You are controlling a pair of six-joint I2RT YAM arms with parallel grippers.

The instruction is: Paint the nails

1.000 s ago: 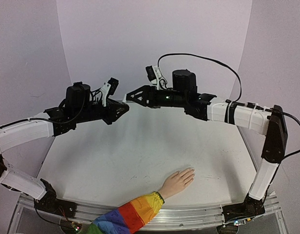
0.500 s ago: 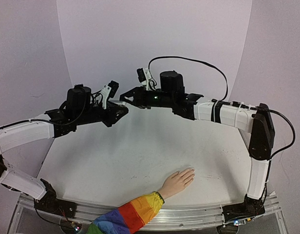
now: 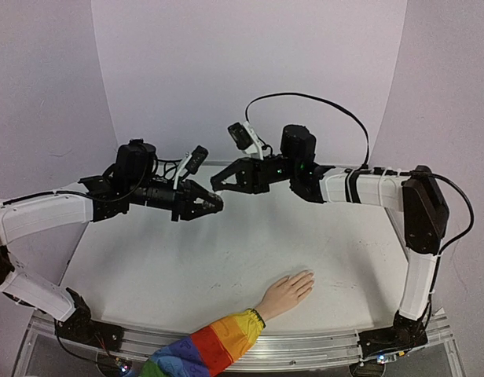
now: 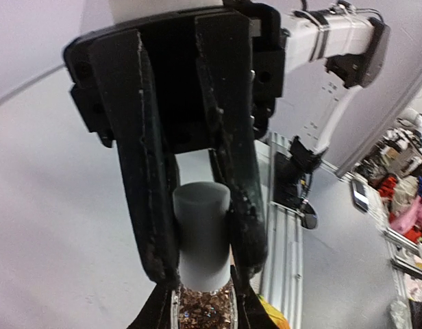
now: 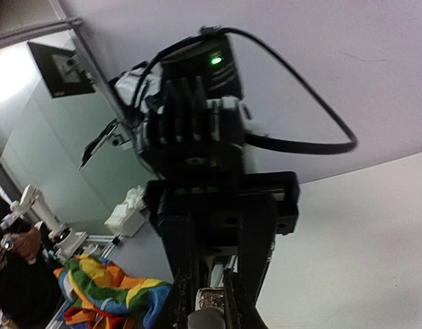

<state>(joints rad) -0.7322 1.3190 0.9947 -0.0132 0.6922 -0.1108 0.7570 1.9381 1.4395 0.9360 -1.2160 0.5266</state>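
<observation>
Lying flat, flesh-coloured hand [image 3: 287,291], nails [image 3: 308,276] barely discernible; left tool [image 3: 215,203] clamps glitter bottle [image 4: 201,229]; right tool [image 3: 220,182] grips grey cap.

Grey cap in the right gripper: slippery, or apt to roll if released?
The grey cap looks small, rigid and probably light. Its smooth round side may slip in the right gripper, and would likely roll if dropped.

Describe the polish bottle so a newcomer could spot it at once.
Above the far half of the white table, the black left claw and right claw meet tip to tip. Pinched between them is the small clear bottle: a plain grey cylindrical cap over coppery glitter, the only sparkling thing there.
</observation>
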